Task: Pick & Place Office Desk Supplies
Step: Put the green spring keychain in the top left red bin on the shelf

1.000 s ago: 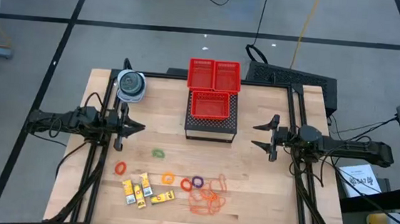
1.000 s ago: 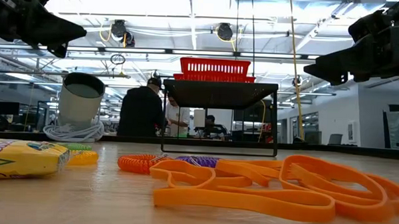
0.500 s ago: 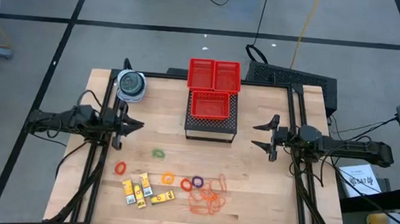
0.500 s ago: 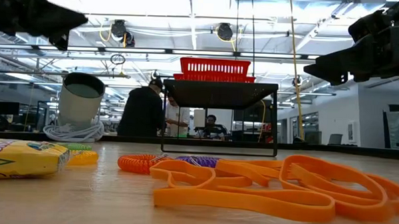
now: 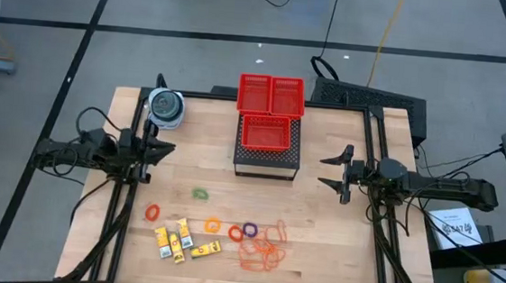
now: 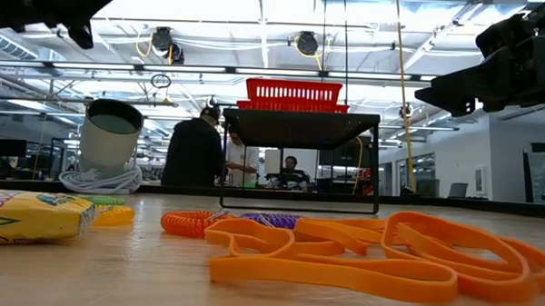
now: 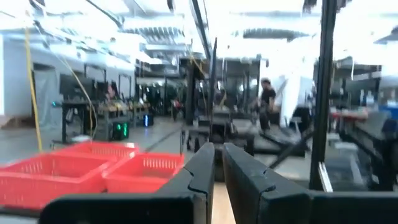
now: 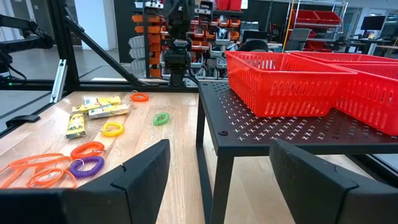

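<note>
The left tool (image 5: 151, 148), nearly closed and empty, has risen higher above the surface, while the right tool (image 5: 331, 170) waits wide open, rings (image 5: 213, 225) untouched.

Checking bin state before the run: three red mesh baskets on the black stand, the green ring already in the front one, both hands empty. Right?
Not quite. The green ring is not in a basket: it lies on the wooden table, in front of the black stand. The high view shows this. The rest holds: three red mesh baskets on the stand, left hand and right hand both empty.
</note>
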Motion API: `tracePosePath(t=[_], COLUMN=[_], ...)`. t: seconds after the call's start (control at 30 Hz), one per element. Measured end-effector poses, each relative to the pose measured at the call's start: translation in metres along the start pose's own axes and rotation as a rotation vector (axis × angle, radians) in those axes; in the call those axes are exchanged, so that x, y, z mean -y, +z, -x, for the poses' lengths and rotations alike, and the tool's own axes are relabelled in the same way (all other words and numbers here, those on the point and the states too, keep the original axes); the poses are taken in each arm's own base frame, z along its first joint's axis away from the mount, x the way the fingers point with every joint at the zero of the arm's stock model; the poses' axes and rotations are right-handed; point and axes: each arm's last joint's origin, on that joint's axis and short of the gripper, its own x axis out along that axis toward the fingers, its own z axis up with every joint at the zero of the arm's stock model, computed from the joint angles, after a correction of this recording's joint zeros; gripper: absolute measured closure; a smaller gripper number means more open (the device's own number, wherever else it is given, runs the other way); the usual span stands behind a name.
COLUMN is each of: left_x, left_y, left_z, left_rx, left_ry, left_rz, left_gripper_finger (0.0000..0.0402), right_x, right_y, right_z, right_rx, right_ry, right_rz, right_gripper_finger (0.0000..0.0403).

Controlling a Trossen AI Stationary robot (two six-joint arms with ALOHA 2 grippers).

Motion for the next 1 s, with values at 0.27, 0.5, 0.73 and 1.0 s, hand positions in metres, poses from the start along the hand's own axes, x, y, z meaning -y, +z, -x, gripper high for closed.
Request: tracePosePath(t=[0.27, 0.5, 0.73, 1.0], left_x=[-0.002, 0.009, 0.024, 0.051], left_y=[-0.009, -0.033, -0.074, -0.103], left_z=[-0.019, -0.048, -0.059, -0.068], left_rx=[-0.04, -0.264, -0.58, -0.807], left_ry=[0.173, 0.016, -0.015, 0.018], left_rz=[0.261, 0.281, 0.375, 0.442], left_gripper_finger=[0.0314, 0.0202, 0.0167, 0.0193], right_x=[0.0, 0.0, 0.0, 0.0], right_y=[0.0, 0.0, 0.0, 0.0], right_z=[0.0, 0.0, 0.0, 0.0], right_rx=[0.0, 0.0, 0.0, 0.0], right_ry=[0.0, 0.0, 0.001, 0.0], right_rz=[0.0, 0.0, 0.0, 0.0], right_gripper_finger=[0.0135, 0.0136, 0.0135, 0.0136])
